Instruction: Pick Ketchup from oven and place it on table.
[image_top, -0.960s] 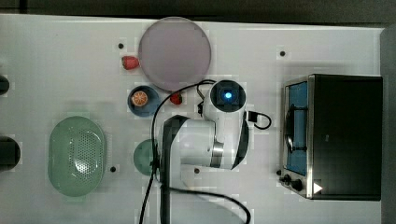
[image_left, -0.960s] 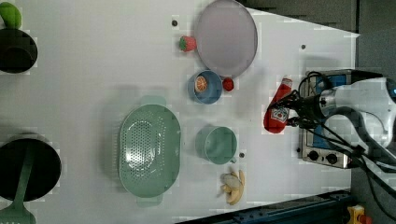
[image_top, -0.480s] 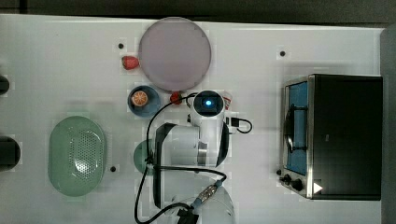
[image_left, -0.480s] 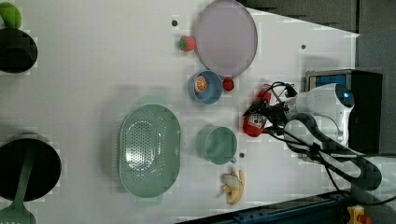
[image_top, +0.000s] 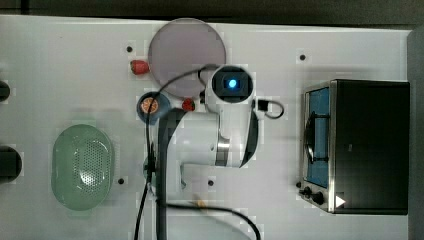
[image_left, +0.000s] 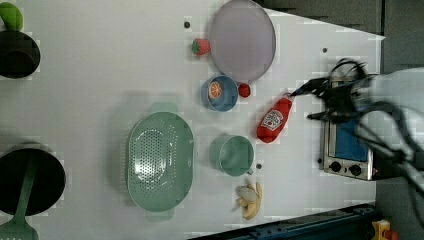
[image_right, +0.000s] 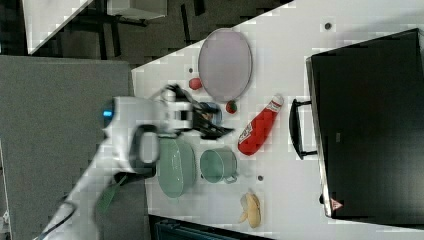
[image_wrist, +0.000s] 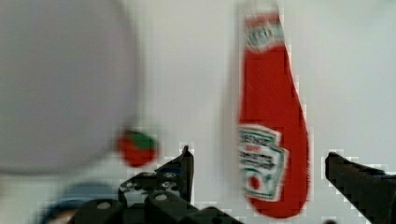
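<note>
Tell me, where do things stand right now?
Claw open, holding nothing. Ketchup bottle lying on the table, out of the oven. Nothing in the way.

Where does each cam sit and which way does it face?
Top view: overhead, looking straight down; white arm covers mid-table.
Left view: high, facing the boxy black oven front; blurred arm at the left view's right.
Right view: high, from behind the oven; arm and open gripper.
Wrist view: looks down past the fingers.
Shared by all but the top view: the slim red ketchup bottle lying on the white table.
</note>
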